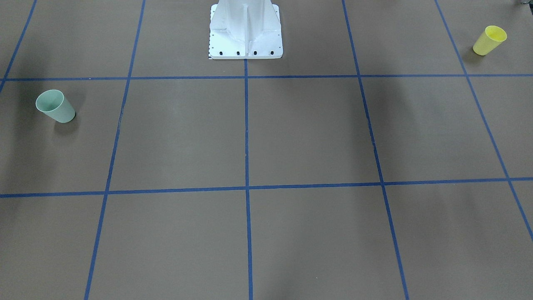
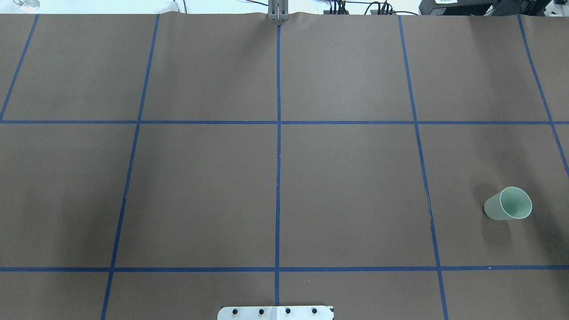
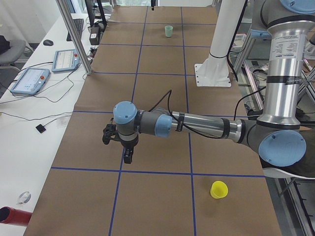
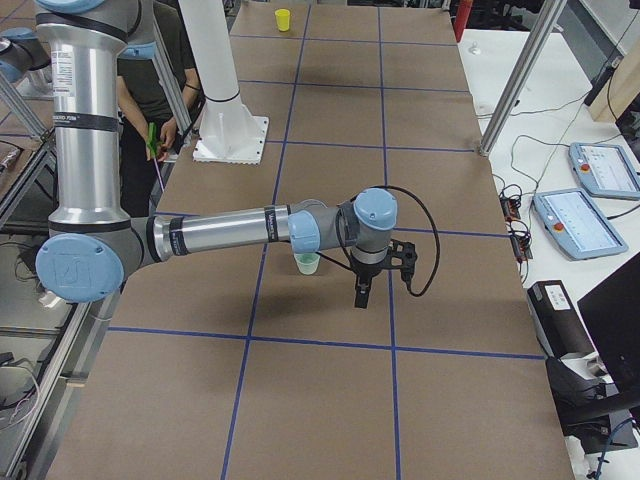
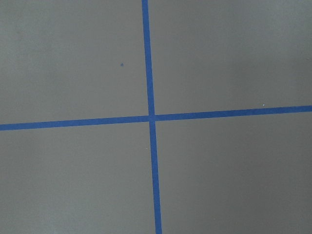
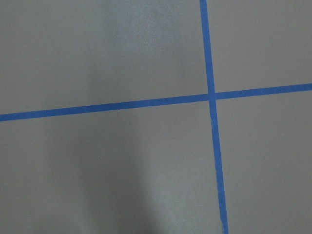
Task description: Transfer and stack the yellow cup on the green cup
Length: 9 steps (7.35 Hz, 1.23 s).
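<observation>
The yellow cup stands upright, mouth up, on the brown mat near the robot's left end; it also shows in the exterior left view. The green cup stands upright at the robot's right end, and also shows in the overhead view. My left gripper hangs above the mat, apart from the yellow cup and farther from the base. My right gripper hangs just beyond the green cup. Both show only in the side views, so I cannot tell whether they are open. The wrist views show only mat and tape.
The white robot base stands at the mid table edge. Blue tape lines grid the mat. Aluminium posts and teach pendants stand along the operators' side. A person stands behind the robot.
</observation>
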### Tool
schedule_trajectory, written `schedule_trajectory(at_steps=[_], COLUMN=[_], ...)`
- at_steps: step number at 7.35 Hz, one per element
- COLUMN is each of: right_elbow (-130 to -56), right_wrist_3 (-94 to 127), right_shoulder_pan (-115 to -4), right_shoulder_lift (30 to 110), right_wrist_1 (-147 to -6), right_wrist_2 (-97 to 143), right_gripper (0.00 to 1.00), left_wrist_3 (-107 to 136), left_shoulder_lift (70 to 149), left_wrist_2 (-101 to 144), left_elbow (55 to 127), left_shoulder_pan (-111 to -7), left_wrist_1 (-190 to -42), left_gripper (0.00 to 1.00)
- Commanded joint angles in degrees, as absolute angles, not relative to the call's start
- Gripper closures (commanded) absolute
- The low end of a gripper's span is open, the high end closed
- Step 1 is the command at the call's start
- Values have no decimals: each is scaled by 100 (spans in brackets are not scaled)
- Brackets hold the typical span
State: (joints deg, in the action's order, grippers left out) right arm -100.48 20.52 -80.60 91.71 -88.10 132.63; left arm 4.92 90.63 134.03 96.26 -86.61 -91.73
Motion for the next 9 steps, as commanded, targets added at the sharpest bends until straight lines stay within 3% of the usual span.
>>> schedule_trajectory(at_steps=[1, 6, 9], right_elbow=[-10072, -10196, -10187], right_wrist_3=[2065, 2048, 2065], right_shoulder_pan=[-8060, -8042, -7946], right_shoulder_lift=[9150, 9149, 9246], right_wrist_1=[-8798, -8624, -8016], right_wrist_2=[13271, 13280, 13289], right_gripper=[0, 0, 0], left_wrist_3=[536, 510, 457], left_shoulder_lift=[8983, 8755, 7781], left_wrist_2=[13412, 13412, 13368], left_elbow=[9694, 9861, 9932], left_shoulder_pan=[-8657, -8640, -8640], left_wrist_1=[-9185, -9290, -10491], left_gripper=[0, 0, 1])
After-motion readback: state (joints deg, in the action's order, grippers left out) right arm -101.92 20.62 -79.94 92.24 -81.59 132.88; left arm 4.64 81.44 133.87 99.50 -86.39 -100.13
